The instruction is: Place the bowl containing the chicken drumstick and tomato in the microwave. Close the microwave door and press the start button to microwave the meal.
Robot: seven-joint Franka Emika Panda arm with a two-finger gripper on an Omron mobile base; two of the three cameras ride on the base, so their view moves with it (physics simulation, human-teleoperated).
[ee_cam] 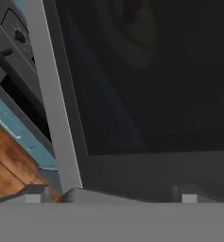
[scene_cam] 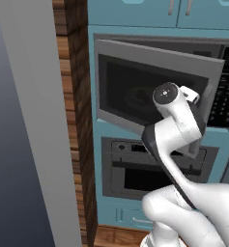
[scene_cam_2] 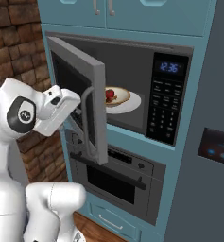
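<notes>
The microwave (scene_cam_2: 132, 90) stands with its microwave door (scene_cam_2: 80, 94) half open. Inside, on the white turntable plate (scene_cam_2: 132, 105), sits the bowl (scene_cam_2: 119, 97) holding the tomato (scene_cam_2: 110, 94). The gripper (ee_cam: 111, 198), fingers spread apart and empty, is against the door's dark window.

We see a tall run of teal-blue cabinetry (scene_cam_2: 179, 28) with two upper doors carrying small grey pull handles (scene_cam_2: 103, 7). Low in this run sits a grey built-in oven with a dark window and a straight bar handle (scene_cam_2: 114, 176), and beneath it a teal drawer with a curved pale handle (scene_cam_2: 108, 221). Beside the cabinetry stands a reddish-brown brick wall (scene_cam_2: 14, 33), which reads as a wood-toned column (scene_cam: 75, 120) in the left base view. The floor is warm brown wood planking (scene_cam: 118, 236). A dark grey panel with small glowing blue lights (scene_cam_2: 217, 146) stands on the other side.
</notes>
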